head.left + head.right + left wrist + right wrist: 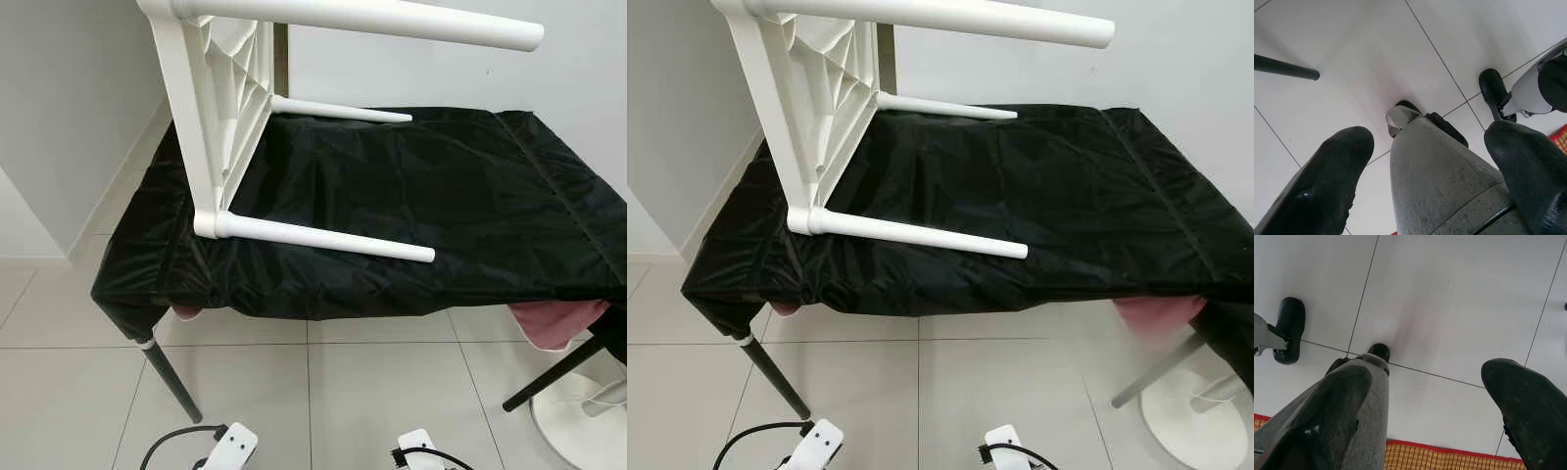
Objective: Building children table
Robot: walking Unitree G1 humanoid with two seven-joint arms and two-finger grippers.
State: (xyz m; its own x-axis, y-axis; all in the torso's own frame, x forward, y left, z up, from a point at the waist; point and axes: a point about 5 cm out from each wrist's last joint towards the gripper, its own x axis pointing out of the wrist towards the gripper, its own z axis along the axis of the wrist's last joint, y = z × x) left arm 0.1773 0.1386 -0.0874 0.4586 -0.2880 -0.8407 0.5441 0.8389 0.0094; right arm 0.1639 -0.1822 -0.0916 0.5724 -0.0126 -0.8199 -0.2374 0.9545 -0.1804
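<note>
White children table on side (legs out) atop black cover.

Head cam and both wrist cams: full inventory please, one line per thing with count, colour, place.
children table: 1, white, tipped on its side on the covered work table, three legs visible pointing right.
cover: 1, black cloth, draped over the work table.
work table legs: 2 visible, black, on the tiled floor at front left and front right.
pink cloth: 1, pink, showing under the cover's front right edge.
round base: 1, white, on the floor at right.
mat: 1, yellow weave with red border, on the floor behind the robot's feet.
left hand: 1, black fingers, open, hanging toward the floor.
right hand: 1, black fingers, open, hanging toward the floor.
</note>
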